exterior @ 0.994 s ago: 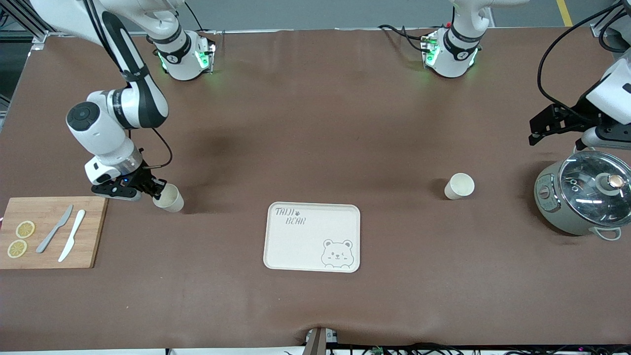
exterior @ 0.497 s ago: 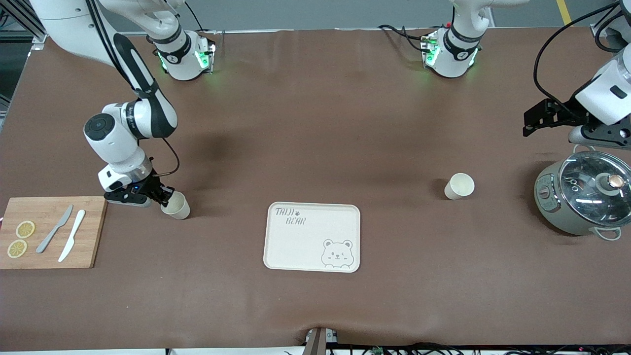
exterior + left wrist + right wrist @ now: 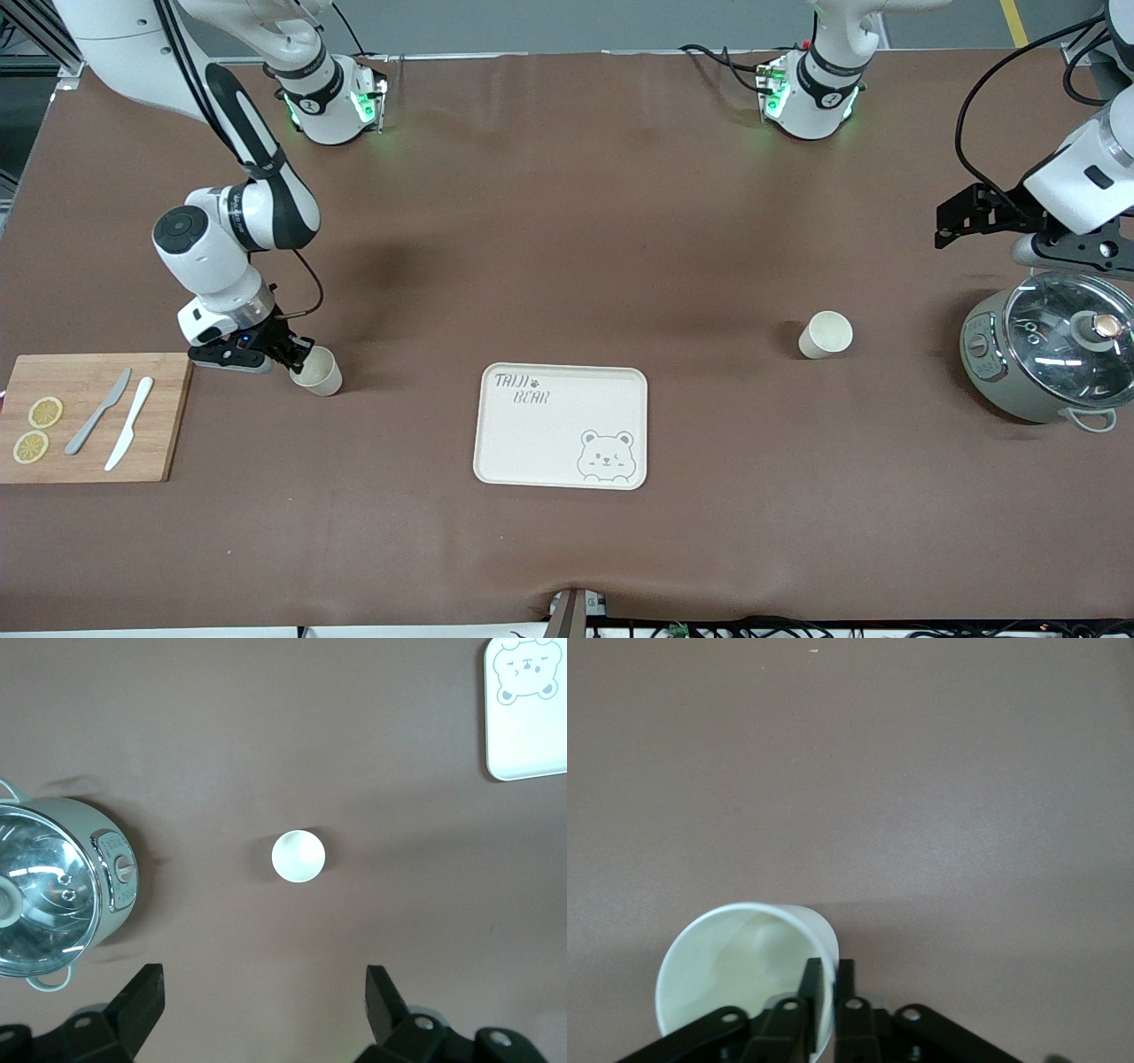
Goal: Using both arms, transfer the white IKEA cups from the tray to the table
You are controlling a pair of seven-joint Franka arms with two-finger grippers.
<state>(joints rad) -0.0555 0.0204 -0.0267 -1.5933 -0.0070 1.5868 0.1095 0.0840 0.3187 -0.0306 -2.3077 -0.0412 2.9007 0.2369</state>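
One white cup is pinched by its rim in my right gripper, tilted and low over the brown table between the cutting board and the tray. In the right wrist view one finger is inside the cup and one outside, so the gripper is shut on its wall. The second white cup stands upright on the table between the tray and the pot. My left gripper hangs in the air beside the pot. Its jaws are wide open and empty in the left wrist view, with that cup below.
A cream tray with a bear drawing lies at the table's middle, nearer the front camera. A grey pot with a glass lid stands at the left arm's end. A wooden cutting board with two knives and lemon slices lies at the right arm's end.
My right gripper has lowered its cup a short way toward the table, then nearly stopped. My left gripper has drifted slightly toward the table's middle. The second cup has not moved.
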